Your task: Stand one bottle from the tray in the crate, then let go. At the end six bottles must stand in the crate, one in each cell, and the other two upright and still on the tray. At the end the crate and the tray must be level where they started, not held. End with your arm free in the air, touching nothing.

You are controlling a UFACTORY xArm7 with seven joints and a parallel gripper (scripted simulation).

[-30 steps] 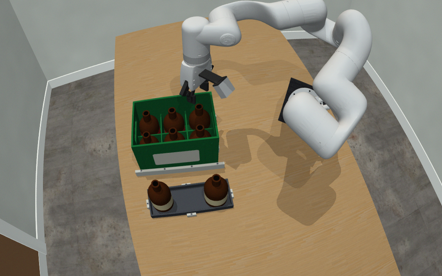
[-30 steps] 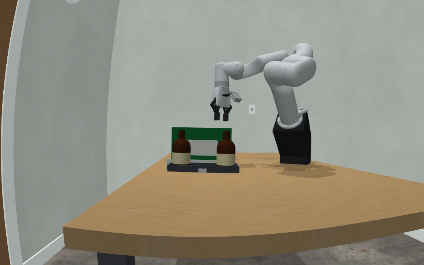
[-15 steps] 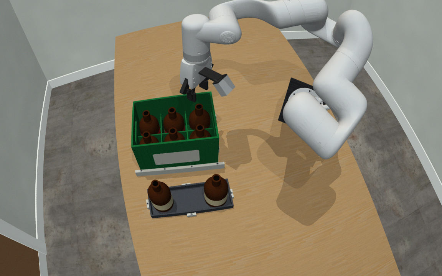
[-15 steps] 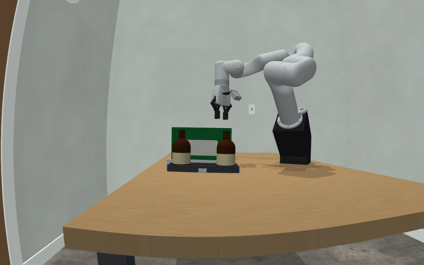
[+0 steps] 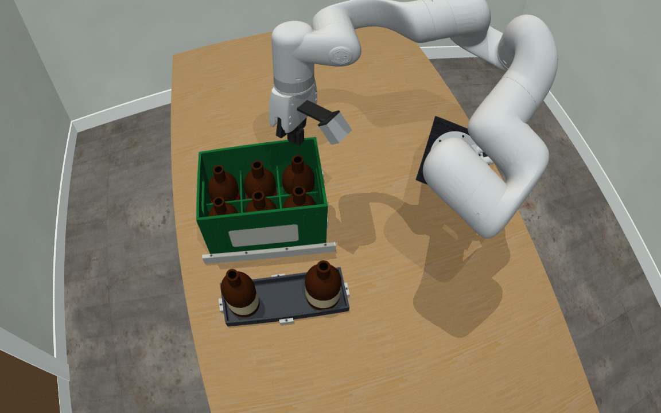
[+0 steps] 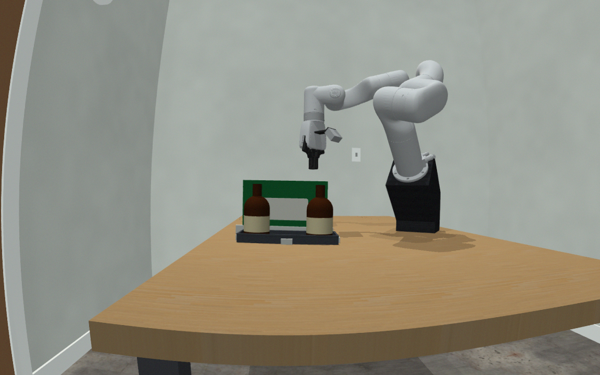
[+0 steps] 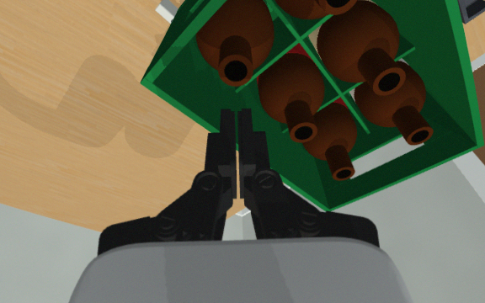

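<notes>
I have the jaws pressed together with only a hairline gap between the flat black fingers, and nothing is held in the gripper [image 5: 294, 136]. It hangs in the air well above the crate [image 5: 261, 215], over the far rim at the corner nearest the arm's black pedestal [image 6: 425, 219] — the wrist view shows the fingertips lined up on that green edge. The crate is a boxy green thing with thin straight walls, a pale grey label panel on its near face and slim dividers making six cells; every cell holds a round-shouldered, glossy brown bottle [image 5: 296, 174] standing upright, open necks pointing up. A pale strip [image 5: 269, 253] lies along the crate's near foot. Just beyond it sits the shallow dark grey tray [image 5: 284, 300], level, with two bottles upright at its two ends — one [image 5: 239, 293] and the other [image 5: 322, 285], each with a cream band. The wood-grain table [image 5: 374, 334] has broad open surface toward the pedestal side.
</notes>
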